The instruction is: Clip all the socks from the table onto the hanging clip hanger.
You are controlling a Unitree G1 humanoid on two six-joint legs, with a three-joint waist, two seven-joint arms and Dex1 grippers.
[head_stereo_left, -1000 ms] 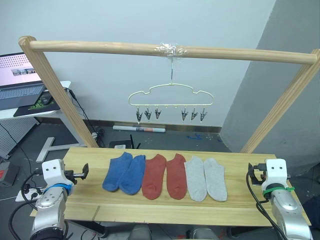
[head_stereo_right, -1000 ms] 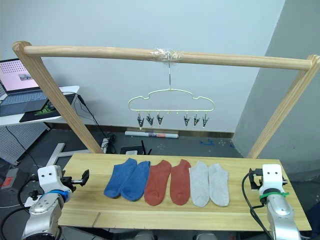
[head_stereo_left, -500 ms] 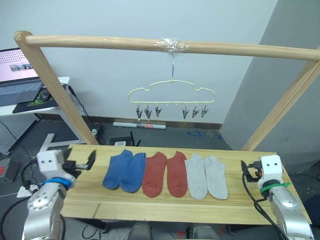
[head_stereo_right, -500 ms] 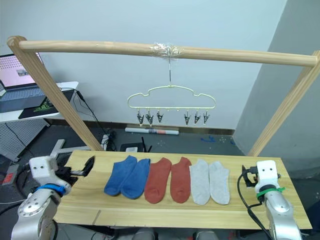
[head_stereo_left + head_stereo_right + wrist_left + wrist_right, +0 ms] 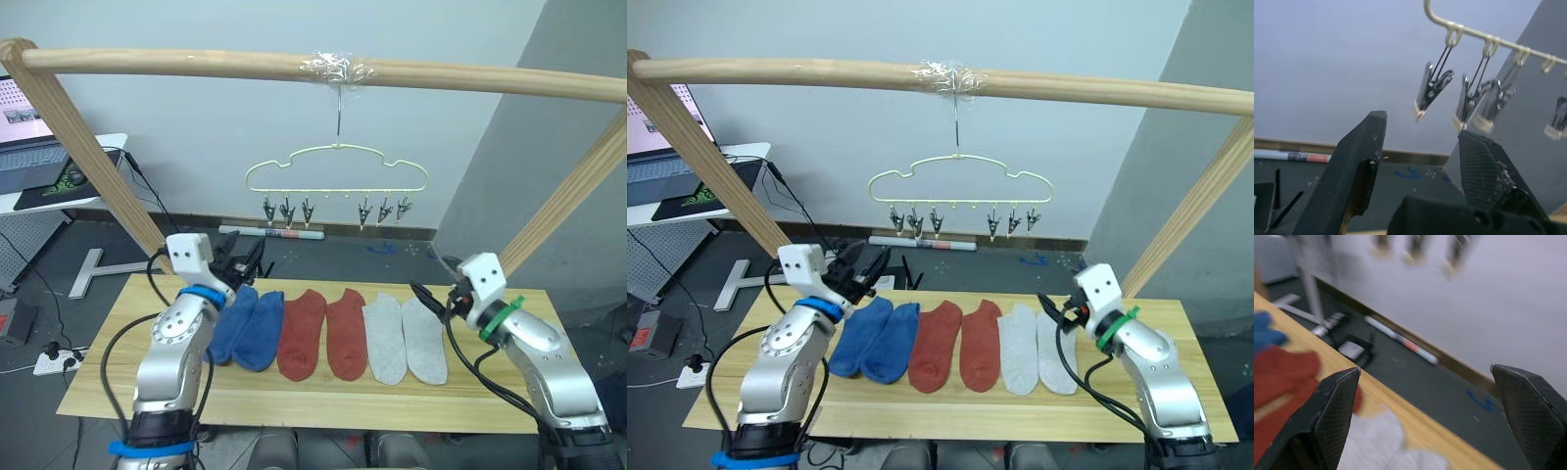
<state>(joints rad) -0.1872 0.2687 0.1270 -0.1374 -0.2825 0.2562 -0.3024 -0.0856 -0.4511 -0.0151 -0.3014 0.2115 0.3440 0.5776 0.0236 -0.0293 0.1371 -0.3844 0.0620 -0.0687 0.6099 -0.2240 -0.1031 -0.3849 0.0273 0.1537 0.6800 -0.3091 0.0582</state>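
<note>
Both arms have swung inward: the left tool (image 5: 245, 262), open, hovers above the blue socks (image 5: 245, 328); the right tool (image 5: 428, 294), open, nears the grey socks (image 5: 405, 339). No sock is lifted yet.

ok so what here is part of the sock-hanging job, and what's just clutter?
Job:
- blue socks, red socks, grey socks
- table
- clip hanger, all clips bare
- left gripper, fingers open
- right gripper, fingers open

Clutter:
- wooden bar holding the hanger
- laptop on the white desk
- tube on the floor
</note>
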